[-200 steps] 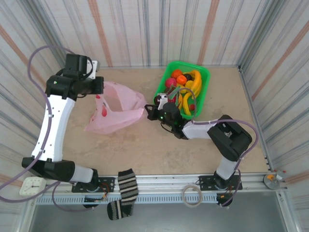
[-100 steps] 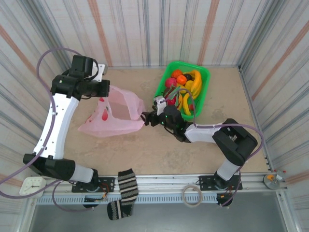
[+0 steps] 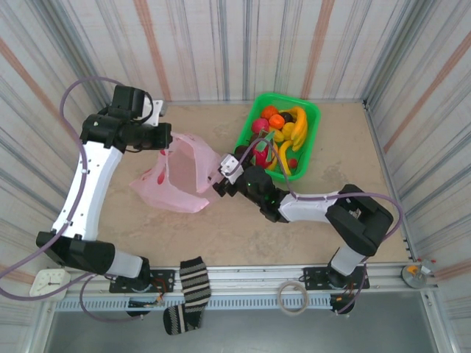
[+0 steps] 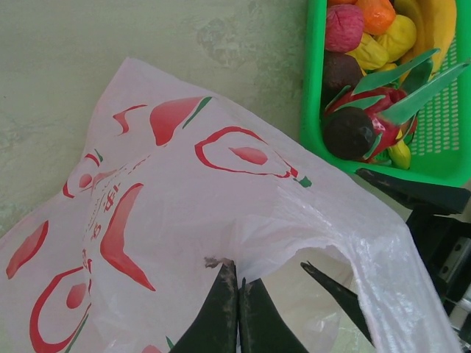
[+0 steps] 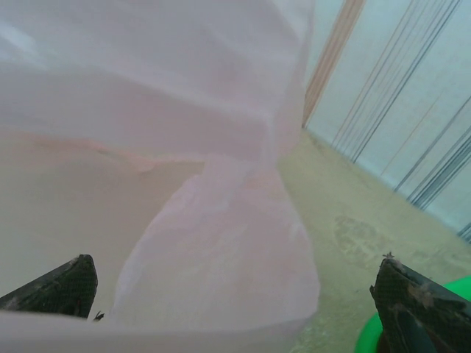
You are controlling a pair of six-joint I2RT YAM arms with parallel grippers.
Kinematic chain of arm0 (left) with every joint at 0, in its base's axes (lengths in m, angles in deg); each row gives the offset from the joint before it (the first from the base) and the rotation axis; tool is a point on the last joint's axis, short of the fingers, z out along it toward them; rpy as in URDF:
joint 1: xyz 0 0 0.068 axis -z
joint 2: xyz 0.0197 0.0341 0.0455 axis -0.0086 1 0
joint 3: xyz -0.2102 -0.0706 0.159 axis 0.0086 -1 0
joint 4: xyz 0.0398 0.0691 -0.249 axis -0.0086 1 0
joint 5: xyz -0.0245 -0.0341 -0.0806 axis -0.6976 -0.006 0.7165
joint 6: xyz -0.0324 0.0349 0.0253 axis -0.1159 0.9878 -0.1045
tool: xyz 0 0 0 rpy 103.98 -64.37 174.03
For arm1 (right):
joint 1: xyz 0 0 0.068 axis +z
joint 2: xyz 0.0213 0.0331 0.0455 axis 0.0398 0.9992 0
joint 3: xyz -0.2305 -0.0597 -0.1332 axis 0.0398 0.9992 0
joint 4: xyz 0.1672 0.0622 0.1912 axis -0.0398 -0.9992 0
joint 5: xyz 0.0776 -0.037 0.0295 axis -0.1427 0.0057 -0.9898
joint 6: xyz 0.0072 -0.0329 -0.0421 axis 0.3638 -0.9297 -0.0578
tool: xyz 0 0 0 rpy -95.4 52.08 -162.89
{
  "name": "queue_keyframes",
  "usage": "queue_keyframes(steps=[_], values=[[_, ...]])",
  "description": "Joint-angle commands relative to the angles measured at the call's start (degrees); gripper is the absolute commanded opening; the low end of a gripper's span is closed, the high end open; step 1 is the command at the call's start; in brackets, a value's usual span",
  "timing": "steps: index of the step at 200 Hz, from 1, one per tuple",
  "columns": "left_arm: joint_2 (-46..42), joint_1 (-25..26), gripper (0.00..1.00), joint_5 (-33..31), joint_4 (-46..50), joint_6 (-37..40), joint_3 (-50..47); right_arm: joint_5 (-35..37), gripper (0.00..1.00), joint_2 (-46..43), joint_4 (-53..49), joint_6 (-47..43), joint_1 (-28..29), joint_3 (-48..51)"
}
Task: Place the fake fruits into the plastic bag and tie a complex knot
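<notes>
— What are your left fingers (image 4: pixel 224 309) doing?
— They are clamping together on the bag (image 4: pixel 184 198) rim, holding it above the counter (image 3: pixel 221 228).
— And your right fingers (image 5: pixel 59 285)?
— Standing wide apart at the bag's mouth; fruits (image 4: pixel 372 51) are sitting in the basket (image 4: pixel 315 88).

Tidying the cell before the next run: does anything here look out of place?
Yes. A striped sock hangs over the front rail, a pale ring, perhaps tape, lies further right, and a small white power socket block sits at the left corner. None serves the task.

Plastic bag (image 5: pixel 221 243) blurred (cut off at edges)
</notes>
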Motion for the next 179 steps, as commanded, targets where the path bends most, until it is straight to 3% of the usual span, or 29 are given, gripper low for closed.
queue_keyframes(steps=[1, 58, 68, 84, 96, 116, 133, 161, 179], values=[[0.52, 0.21, 0.0, 0.55, 0.18, -0.42, -0.89, 0.3, 0.99, -3.71, 2.25, -4.8, 0.59, -2.44], [1.48, 0.21, 0.0, 0.1, -0.26, 0.37, -1.81, -6.02, 0.98, -7.84, 1.96, -0.77, 1.26, -3.16], [1.52, 0.21, 0.0, 0.06, -0.43, 0.78, -2.12, -7.77, 0.85, -8.39, 1.6, 1.53, 0.81, -3.89], [1.39, 0.17, 0.0, -0.14, -0.53, 1.64, -2.4, -9.64, 0.51, -9.08, 0.18, 6.14, 0.04, -5.07], [1.06, 0.21, 0.0, 0.46, -0.74, 2.63, -2.73, -9.82, 0.35, -9.48, -0.93, 8.78, -0.8, -5.58], [-0.26, 0.28, 0.26, 3.62, -2.03, 5.52, -4.41, -9.62, 0.17, -10.22, -3.29, 13.35, -1.75, -6.34], [-2.03, 0.68, 0.41, 5.39, -2.72, 8.2, -6.6, -9.04, 0.0, -10.66, -5.85, 15.72, -1.93, -7.32], [-5.44, 3.55, 0.64, 4.78, -3.28, 11.69, -10.31, -6.97, 0.0, -10.45, -8.58, 16.88, -1.47, -8.76], [-7.62, 6.8, 0.73, -0.53, -3.88, 12.78, -12.4, -6.85, 0.0, -10.0, -8.94, 17.15, -1.28, -9.07]])
